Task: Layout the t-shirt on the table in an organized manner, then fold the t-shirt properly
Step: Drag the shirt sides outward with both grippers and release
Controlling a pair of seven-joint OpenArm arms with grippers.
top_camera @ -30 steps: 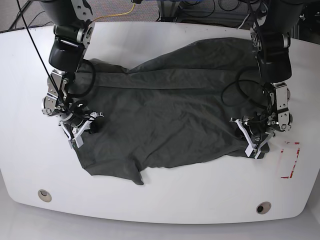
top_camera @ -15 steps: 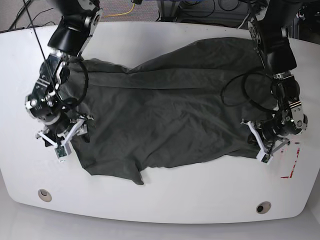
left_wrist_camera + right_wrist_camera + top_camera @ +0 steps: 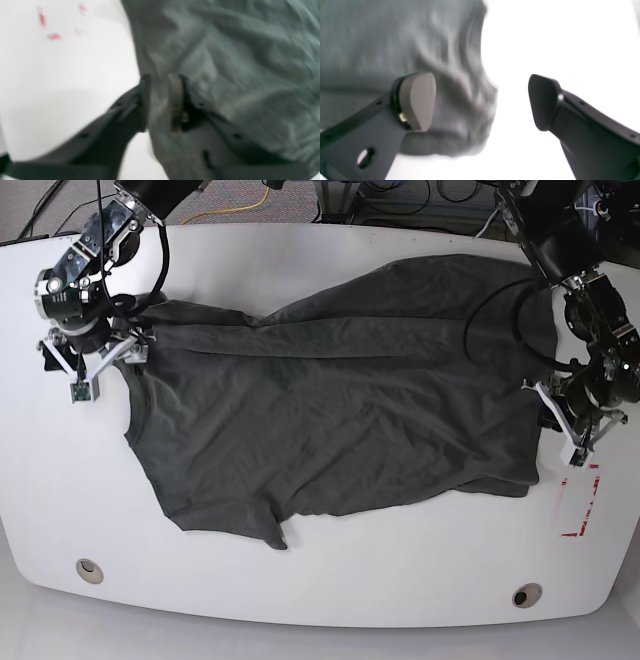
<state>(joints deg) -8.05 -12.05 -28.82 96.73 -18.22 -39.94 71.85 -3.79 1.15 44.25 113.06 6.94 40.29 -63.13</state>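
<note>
Currently the t-shirt (image 3: 330,400) lies spread across the middle of the table (image 3: 330,590), mostly flat but skewed and wrinkled, its lower hem bunched toward the front.

Right gripper (image 3: 482,102): jaws stand wide apart, nothing pinched. One pad (image 3: 420,100) sits over the cloth; the shirt's edge ends in the gap, and the other finger hangs over bare tabletop. Released. Likely judgement: the corner was let go so it rests flat where it was pulled.

Left gripper (image 3: 162,100): fingers straddle the shirt's side edge, with a narrow gap between them and cloth showing in that gap. The wrist view is blurred; whether the fabric is pinched or already free cannot be told. Just outside its outer finger is white table, with the red tape marks (image 3: 47,27) beyond.

Both grippers sit at opposite ends of the garment, consistent with stretching it sideways to flatten it.

Containers: none in view; nothing holds anything.

Layout step appears unfinished; folding not begun.
</note>
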